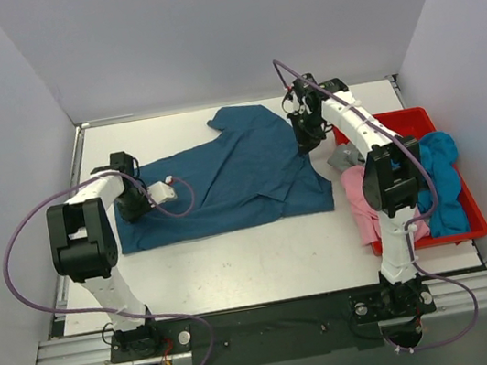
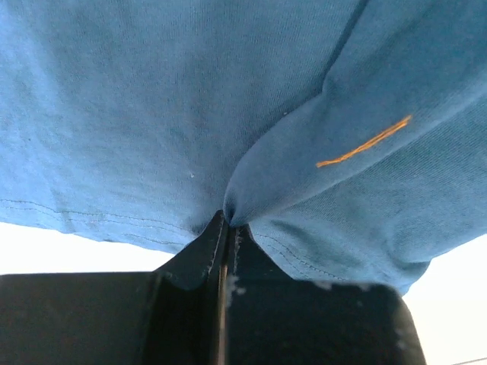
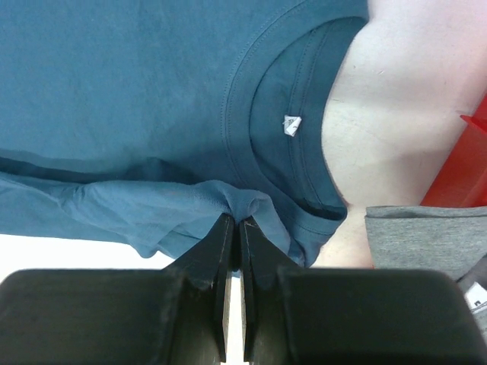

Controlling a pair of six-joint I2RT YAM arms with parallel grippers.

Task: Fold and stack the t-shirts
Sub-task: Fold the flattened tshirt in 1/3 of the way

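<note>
A dark teal-blue t-shirt (image 1: 241, 169) lies spread on the white table, partly folded. My left gripper (image 1: 135, 200) is shut on the shirt's hem at its left edge; the pinched cloth (image 2: 228, 201) bunches at the fingertips (image 2: 207, 243). My right gripper (image 1: 305, 140) is shut on a fold of the same shirt (image 3: 152, 99) near its collar (image 3: 304, 152). A pink t-shirt (image 1: 358, 201), a turquoise-blue one (image 1: 441, 174) and a grey one (image 1: 346, 155) lie piled in and over the red tray (image 1: 419, 118). The grey shirt also shows in the right wrist view (image 3: 418, 236).
The red tray's corner (image 3: 468, 167) stands right of the right gripper. White walls enclose the table at left, back and right. Purple cables loop along both arms. Bare table (image 1: 238, 267) lies in front of the shirt.
</note>
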